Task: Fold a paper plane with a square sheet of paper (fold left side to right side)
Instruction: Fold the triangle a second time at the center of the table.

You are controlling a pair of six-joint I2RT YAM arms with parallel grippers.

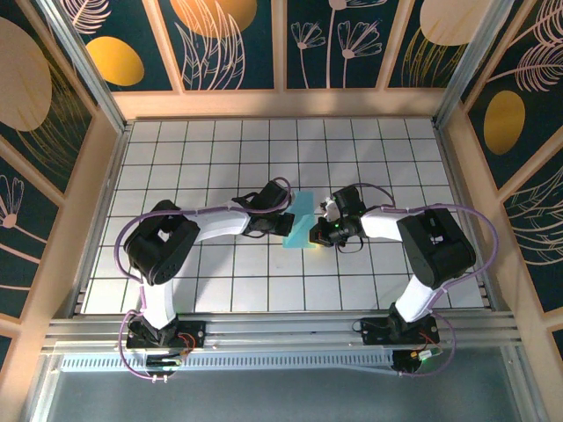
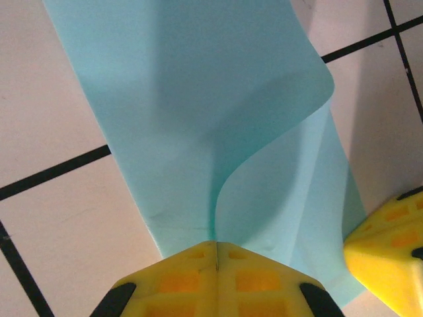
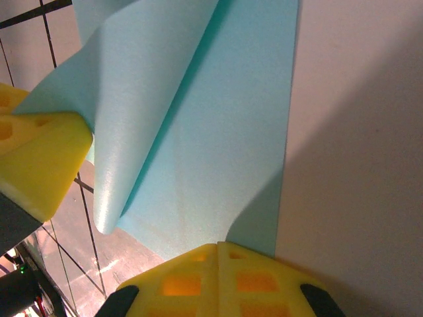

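- Your left claw (image 2: 217, 247) has its fingertips pressed together on one edge of the square sheet of paper (image 2: 198, 119). The flap rises from the seam between them and curls over the layer lying flat.
- Your right claw (image 3: 218, 249) is pressed together too, with its tips at the near edge of the flat layer. You cannot tell whether it nips the paper or only pins it to the counter (image 3: 357, 132).
- The sheet lies mid-counter, between the two claws and well ahead of the arm bases.
- To do this step well, by my judgement, carry the pinched edge across low and level until it meets the opposite edge. Match the corners before you press anything, because a slanted landing gives a crooked crease.
- Hold the right claw firm so the lower layer cannot slide, and leave the curl loose until the edges agree. Then flatten from the middle of the fold outward.
- Paper this thin probably buckles if you drag it, so lift it rather than pull.
- From above, the paper reads as a narrow band. Its long axis runs away from the bases and leans a little to the right at the far end.
- The lifted flap bows toward the right claw's side, and the coming crease should lie along that same long axis.
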